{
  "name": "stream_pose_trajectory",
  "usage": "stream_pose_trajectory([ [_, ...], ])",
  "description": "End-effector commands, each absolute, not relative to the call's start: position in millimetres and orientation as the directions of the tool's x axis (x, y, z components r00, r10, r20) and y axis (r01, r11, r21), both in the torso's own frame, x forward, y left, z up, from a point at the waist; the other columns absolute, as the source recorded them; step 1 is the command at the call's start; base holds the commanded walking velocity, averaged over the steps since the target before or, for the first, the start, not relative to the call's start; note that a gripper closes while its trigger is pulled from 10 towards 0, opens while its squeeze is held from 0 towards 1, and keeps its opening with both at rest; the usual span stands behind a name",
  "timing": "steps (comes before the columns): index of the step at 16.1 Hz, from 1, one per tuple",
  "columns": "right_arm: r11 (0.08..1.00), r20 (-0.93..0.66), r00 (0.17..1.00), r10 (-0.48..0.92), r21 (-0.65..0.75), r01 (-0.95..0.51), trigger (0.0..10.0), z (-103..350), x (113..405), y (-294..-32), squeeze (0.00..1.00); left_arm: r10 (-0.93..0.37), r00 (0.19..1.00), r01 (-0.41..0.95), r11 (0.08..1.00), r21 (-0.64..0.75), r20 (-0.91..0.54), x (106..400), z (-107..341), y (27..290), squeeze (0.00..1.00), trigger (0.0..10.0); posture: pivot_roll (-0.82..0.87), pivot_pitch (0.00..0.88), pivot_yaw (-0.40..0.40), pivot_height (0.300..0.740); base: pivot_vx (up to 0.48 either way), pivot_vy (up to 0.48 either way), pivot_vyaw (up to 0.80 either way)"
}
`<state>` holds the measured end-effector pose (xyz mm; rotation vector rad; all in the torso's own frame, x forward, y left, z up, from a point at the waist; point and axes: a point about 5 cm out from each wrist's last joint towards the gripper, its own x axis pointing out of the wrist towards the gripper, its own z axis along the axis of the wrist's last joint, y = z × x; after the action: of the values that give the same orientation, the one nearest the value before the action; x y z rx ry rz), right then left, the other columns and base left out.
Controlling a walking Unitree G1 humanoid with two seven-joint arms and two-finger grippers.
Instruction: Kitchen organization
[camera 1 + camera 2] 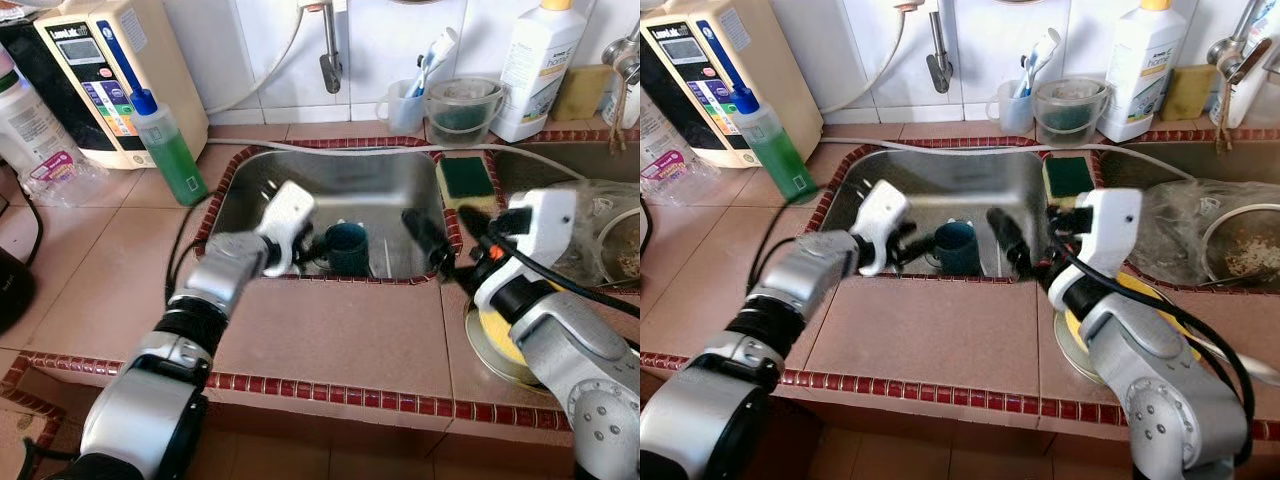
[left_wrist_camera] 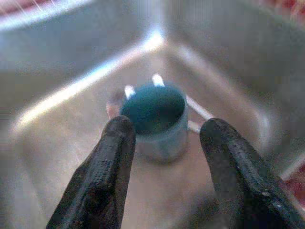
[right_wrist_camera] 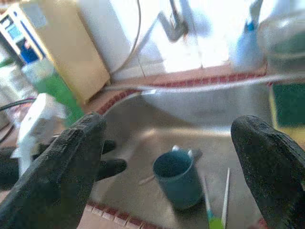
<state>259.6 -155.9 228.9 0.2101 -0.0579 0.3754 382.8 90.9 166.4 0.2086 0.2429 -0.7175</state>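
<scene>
A pink-tiled bench [image 1: 330,335] edged in dark red mosaic runs below a white-tiled wall [image 1: 380,45] and holds a sunken stainless steel sink [image 1: 370,195]. A dark teal cup [image 1: 347,248] stands upright on the sink floor. The left end effector [image 2: 164,138] hangs released, fingers either side of the cup. The right end effector [image 3: 171,162] is spread wide above the sink. A green soap bottle [image 1: 168,150] stands on the bench nearby.

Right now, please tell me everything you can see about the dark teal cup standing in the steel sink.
The dark teal cup is round, opaque and looks empty. It stands upright, mouth up, on the floor of the stainless steel sink, toward its front wall. A small handle shows at its far side. Thin pale sticks lie beside it. The left gripper, jaws open, frames the cup without touching it; the right gripper hovers open above.
</scene>
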Motion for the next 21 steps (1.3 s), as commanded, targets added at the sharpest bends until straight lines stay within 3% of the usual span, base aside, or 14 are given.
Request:
stream_pose_trajectory([
  [1,0.909,0.154,0.923,0.353,0.178,-0.377,10.0,235,259,-153,0.0,-0.609,0.765,0.635,0.768,0.087,-0.211,383,176,102,1.0,10.0,-0.34,0.126,0.148,0.74,0.0,0.0,0.0],
  [3,0.944,0.206,0.941,0.269,0.138,-0.3,10.0,234,263,-155,0.0,-0.575,0.815,0.58,0.811,0.082,-0.075,380,190,110,1.0,10.0,-0.33,0.126,0.141,0.74,0.0,0.0,0.0],
  [7,0.98,0.264,0.954,0.142,0.097,-0.173,10.0,228,270,-156,0.0,-0.528,0.837,0.519,0.849,0.098,0.142,363,207,118,1.0,10.0,-0.31,0.113,0.13,0.74,0.0,0.0,0.0],
  [9,0.996,0.31,0.947,0.088,-0.046,-0.077,10.0,221,271,-154,0.0,-0.473,0.848,0.47,0.88,0.071,0.241,345,205,120,1.0,10.0,-0.3,0.104,0.123,0.74,0.0,0.0,0.0],
  [11,0.995,0.338,0.939,0.066,-0.092,-0.037,10.0,216,271,-153,0.0,-0.423,0.852,0.415,0.905,0.093,0.31,334,206,123,1.0,10.0,-0.29,0.095,0.115,0.74,0.0,0.0,0.0],
  [12,0.993,0.361,0.93,0.074,-0.114,-0.034,10.0,214,270,-151,0.0,-0.397,0.856,0.395,0.916,0.077,0.33,328,208,129,0.29,10.0,-0.29,0.087,0.108,0.74,0.0,0.0,0.0],
  [13,0.991,0.368,0.927,0.078,-0.13,-0.032,10.0,212,270,-150,0.0,-0.39,0.855,0.399,0.916,0.047,0.34,324,208,132,0.0,10.0,-0.28,0.085,0.107,0.74,0.0,0.0,0.0],
  [21,0.983,0.421,0.901,0.107,-0.184,-0.031,10.0,208,275,-146,0.0,-0.367,0.834,0.401,0.916,0.004,0.412,297,213,130,0.0,10.0,-0.26,0.073,0.081,0.74,0.0,-0.097,0.0],
])
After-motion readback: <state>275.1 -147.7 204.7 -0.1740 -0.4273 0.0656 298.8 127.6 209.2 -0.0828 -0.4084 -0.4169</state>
